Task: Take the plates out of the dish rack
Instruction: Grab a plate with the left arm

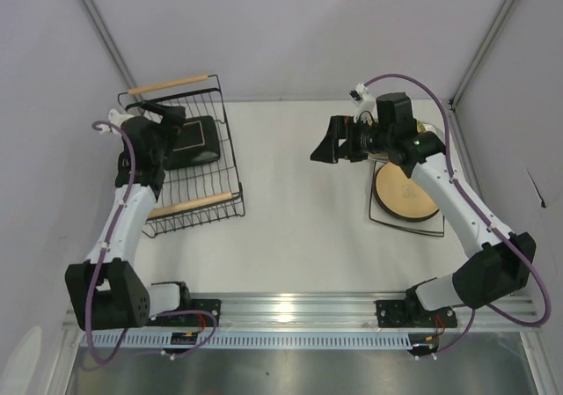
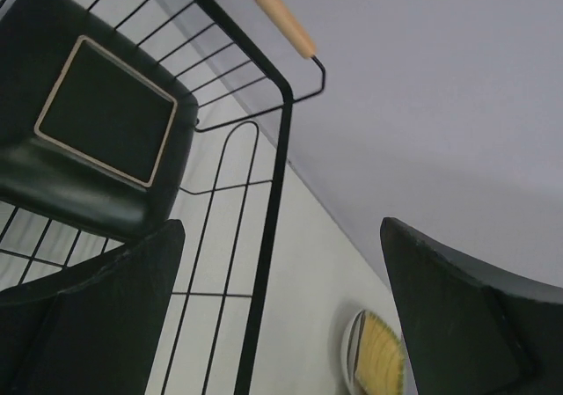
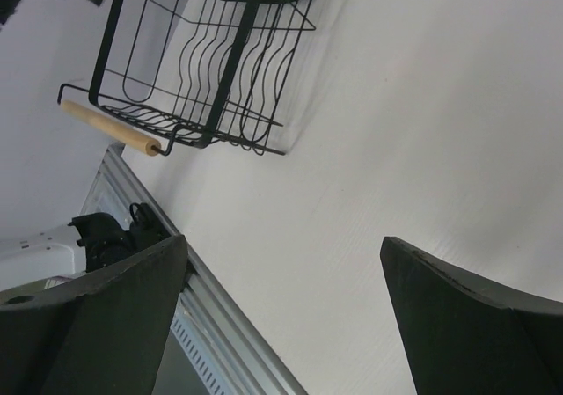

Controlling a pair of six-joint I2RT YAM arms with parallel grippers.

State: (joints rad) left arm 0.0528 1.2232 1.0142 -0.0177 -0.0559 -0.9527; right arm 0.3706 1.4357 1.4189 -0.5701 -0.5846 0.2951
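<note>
Left wrist view: the left gripper [image 2: 281, 254] hangs with its jaws spread wide and nothing between them. At its 10 o'clock, just past the left finger, a dark square plate [image 2: 97, 122] with a pale line round its well lies in the rack [image 2: 274, 175]. The rack's wooden handle [image 2: 273, 12] is at 12 o'clock. From the top view this gripper is over the rack, which sits at 9 o'clock on the worktop [image 1: 290, 228]. The square plate is the only plate seen in it.

The right gripper [image 1: 334, 149] is likewise spread and empty, held in the air over the middle of the worktop. At its 4 o'clock, about 3 o'clock on the worktop, lies a stack [image 1: 413, 203] of plates with a tan plate [image 1: 400, 184] on top. Darker rims show beneath it, but how many cannot be counted.

By the look of things the unloading is nearly done: the stack is out and one plate is left in the rack. The left gripper seems the better placed to take it.
</note>
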